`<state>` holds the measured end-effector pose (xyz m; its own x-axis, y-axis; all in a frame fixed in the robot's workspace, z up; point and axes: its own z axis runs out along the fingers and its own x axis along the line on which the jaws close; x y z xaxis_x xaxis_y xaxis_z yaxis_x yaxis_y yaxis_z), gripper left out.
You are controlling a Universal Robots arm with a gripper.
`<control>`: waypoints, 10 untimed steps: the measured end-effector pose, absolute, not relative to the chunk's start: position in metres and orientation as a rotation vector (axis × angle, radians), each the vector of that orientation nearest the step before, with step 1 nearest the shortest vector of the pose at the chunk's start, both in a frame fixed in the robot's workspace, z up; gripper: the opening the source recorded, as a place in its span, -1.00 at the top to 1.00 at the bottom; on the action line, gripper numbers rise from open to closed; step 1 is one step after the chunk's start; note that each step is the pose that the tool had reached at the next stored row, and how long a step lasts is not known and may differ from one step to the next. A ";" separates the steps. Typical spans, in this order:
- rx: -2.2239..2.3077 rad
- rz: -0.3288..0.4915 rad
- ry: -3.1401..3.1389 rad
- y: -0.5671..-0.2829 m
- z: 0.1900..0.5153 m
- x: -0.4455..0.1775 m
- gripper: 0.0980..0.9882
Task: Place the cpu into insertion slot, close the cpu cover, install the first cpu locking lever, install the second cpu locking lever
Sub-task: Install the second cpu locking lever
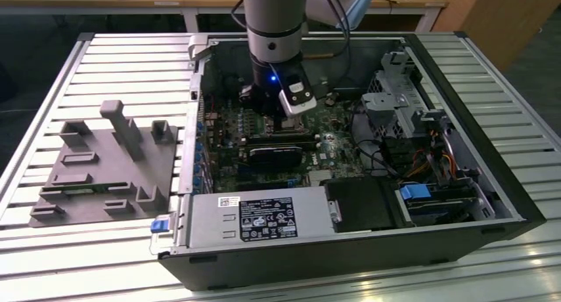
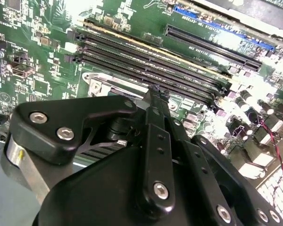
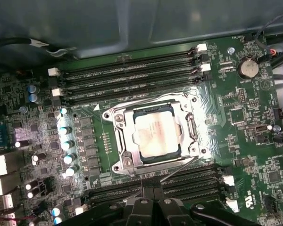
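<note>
The cpu [image 3: 155, 135], a silvery-tan square, lies seated in the insertion slot [image 3: 148, 109], whose dark edge shows around it. The grey metal cpu cover [image 3: 126, 139] lies flat around the chip. A thin metal lever [image 3: 181, 170] runs slanted along the socket side nearest my fingers, and another lever [image 3: 190, 129] lies along the opposite side. My gripper [image 3: 153, 189] hovers just off the socket's edge, shut, with nothing between its fingers. In the second wrist view the gripper [image 2: 155, 90] points down at the board. In the exterior view it [image 1: 282, 123] hangs inside the open computer case.
Long black memory slots [image 3: 127, 77] flank the socket on two sides. Black memory slots sit just before the gripper, with a power supply [image 1: 254, 220] at the case front. Drive cages and cables [image 1: 412, 118] fill the exterior view's right. A grey fixture [image 1: 96, 164] lies outside, left.
</note>
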<state>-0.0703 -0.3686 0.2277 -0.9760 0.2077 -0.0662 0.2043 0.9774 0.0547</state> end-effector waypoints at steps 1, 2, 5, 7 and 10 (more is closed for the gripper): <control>0.319 0.087 3.053 -0.370 0.227 -0.070 0.99; 0.319 0.102 3.053 -0.371 0.227 -0.071 0.99; 0.321 0.148 3.054 -0.376 0.226 -0.071 0.99; 0.322 0.176 3.054 -0.379 0.225 -0.072 0.99; 0.324 0.221 3.054 -0.384 0.224 -0.073 0.99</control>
